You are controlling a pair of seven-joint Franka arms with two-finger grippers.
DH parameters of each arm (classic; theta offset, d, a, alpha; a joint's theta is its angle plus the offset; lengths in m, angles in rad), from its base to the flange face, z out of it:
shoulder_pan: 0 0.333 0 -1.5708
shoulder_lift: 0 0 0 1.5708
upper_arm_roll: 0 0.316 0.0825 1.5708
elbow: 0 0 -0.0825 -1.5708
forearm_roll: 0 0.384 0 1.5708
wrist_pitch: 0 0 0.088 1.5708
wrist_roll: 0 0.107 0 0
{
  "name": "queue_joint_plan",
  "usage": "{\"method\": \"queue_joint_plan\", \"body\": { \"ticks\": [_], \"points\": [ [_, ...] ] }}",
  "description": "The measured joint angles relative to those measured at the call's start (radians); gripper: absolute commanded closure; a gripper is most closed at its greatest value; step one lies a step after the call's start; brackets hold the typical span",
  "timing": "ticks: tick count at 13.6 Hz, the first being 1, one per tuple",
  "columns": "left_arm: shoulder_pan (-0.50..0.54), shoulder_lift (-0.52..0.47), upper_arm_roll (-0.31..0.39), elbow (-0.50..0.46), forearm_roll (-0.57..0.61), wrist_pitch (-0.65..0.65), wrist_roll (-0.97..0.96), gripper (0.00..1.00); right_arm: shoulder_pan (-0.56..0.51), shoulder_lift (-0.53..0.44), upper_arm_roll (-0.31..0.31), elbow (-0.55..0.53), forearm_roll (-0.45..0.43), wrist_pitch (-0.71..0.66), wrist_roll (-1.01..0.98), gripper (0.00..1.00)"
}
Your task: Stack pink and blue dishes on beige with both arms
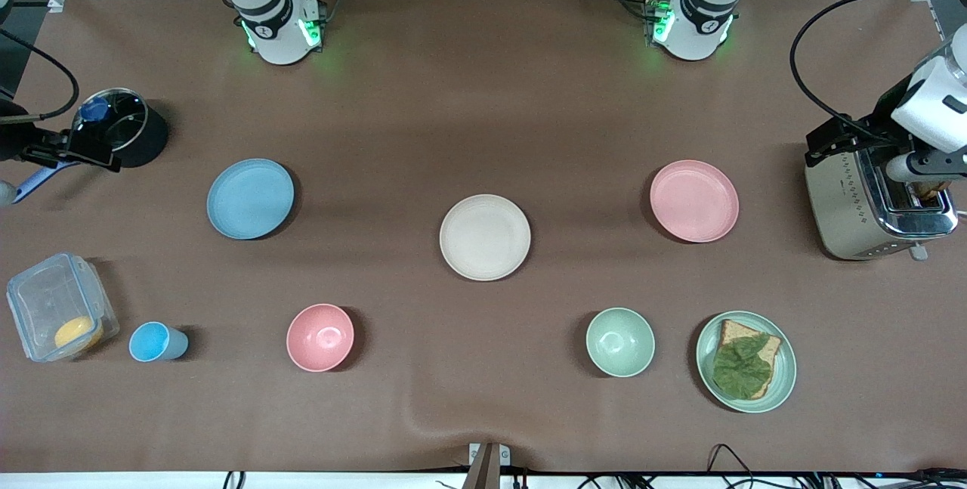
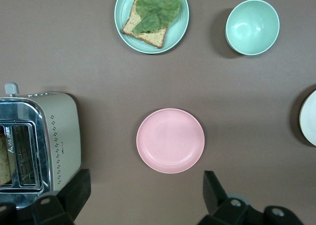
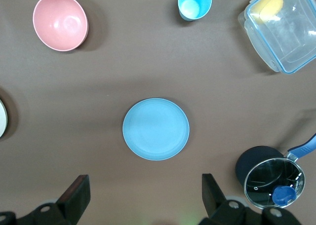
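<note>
The left gripper (image 2: 143, 198) and the right gripper (image 3: 143, 198) appear in the front view and in their own wrist views, along the bottom edge, fingertips in view, jaws spread wide and holding nothing. In the front view both arms leave the frame at its sides.

The left gripper hangs over the table just by the pink plate (image 1: 694, 200); the right hangs by the blue plate (image 1: 250, 198). The beige plate (image 1: 485, 236) lies at the centre of the front view, well apart from both; each wrist view clips it at an edge.

The toaster (image 1: 876, 205), at mid-right of the front view, is partly covered by the left arm. No lettering is readable anywhere.
</note>
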Motion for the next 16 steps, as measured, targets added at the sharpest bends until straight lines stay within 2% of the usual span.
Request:
{"method": "queue_joint_plan", "body": {
  "ticks": [16],
  "points": [
    [-0.001, 0.003, 0.0, 0.0, 0.0, -0.013, -0.001, 0.0, -0.002, 0.003, -0.001, 0.0, 0.0, 0.0, 0.0, 0.0]
  ]
}}
